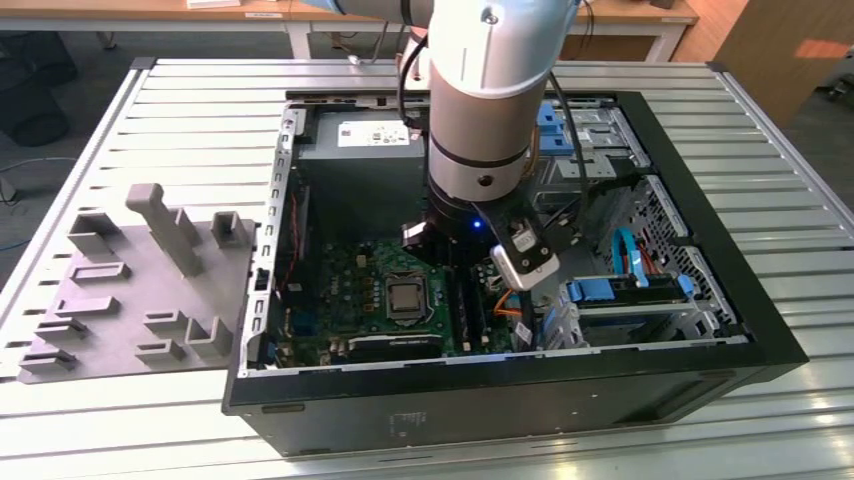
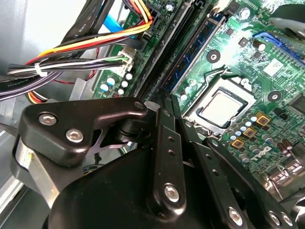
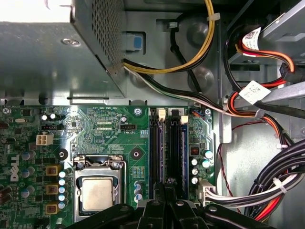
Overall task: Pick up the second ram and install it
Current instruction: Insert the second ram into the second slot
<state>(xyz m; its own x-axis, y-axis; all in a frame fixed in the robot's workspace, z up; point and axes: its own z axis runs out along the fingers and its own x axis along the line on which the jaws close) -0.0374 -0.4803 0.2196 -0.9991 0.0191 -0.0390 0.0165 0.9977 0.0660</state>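
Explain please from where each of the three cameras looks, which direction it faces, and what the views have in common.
Exterior view: off the arm, above the table, looking down into the open computer case; the arm reaches inside.
First wrist view: on the arm, looking straight down at the motherboard, the RAM slots and the processor; the black tool sits at the picture's edge.
Second wrist view: on the arm, looking obliquely past the tool across the motherboard.
Shared: all three show the motherboard and processor; both wrist views show the tool over the RAM slots.
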